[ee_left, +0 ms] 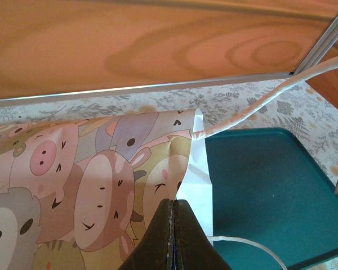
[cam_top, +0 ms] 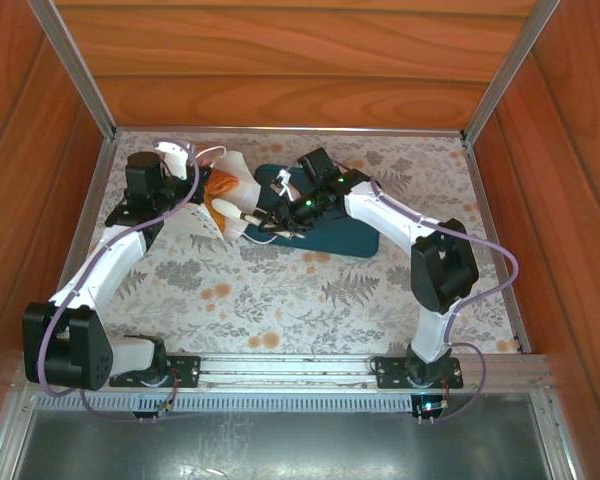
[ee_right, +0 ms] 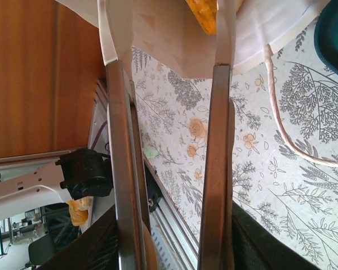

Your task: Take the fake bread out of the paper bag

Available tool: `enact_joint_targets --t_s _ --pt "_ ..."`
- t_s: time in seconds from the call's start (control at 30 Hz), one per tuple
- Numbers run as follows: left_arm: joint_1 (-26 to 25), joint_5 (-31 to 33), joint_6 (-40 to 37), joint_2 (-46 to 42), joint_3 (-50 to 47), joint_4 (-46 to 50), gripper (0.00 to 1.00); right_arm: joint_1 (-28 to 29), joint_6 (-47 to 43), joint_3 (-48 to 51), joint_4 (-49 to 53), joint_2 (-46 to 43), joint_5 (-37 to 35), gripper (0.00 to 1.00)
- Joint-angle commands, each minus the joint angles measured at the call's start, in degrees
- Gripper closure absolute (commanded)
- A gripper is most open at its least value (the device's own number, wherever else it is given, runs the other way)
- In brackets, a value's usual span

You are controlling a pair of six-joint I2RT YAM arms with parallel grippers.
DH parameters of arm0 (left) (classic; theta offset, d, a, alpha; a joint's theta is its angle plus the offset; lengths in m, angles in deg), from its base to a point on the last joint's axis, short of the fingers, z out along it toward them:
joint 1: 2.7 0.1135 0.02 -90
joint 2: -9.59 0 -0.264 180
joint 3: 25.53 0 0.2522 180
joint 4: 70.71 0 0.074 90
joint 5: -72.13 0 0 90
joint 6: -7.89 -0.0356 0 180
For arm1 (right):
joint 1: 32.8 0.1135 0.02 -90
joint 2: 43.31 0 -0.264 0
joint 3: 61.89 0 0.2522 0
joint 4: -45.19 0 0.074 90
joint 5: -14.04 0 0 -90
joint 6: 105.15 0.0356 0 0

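Presently, at the far left of the worktop (cam_top: 280,300), the paper bag (ee_left: 90,169) is held pinched by its printed wall in the left gripper (ee_left: 173,214), its mouth turned rightward. Just inside, a piece of fake bread (ee_right: 203,12) is seen straight ahead of the right gripper (ee_right: 166,34), whose jaws are spread apart; the right arm is judged nearer.
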Motion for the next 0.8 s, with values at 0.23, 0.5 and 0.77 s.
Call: enact_joint_targets --t_s 0.23,0.5,0.77 --pt "-0.2 -4.9 -1.3 -2.0 0.4 -3.0 1.0 0.7 -1.3 -2.7 -0.5 3.4 2.0 0.52" --pt "-0.3 -4.9 -1.1 -2.3 0.0 -3.0 1.0 1.3 -1.0 -4.8 -1.5 5.8 2.7 0.51" --pt "-0.3 -5.0 -0.9 -2.7 0.1 -3.0 1.0 1.6 -1.3 -7.2 -0.5 8.2 1.7 0.51"
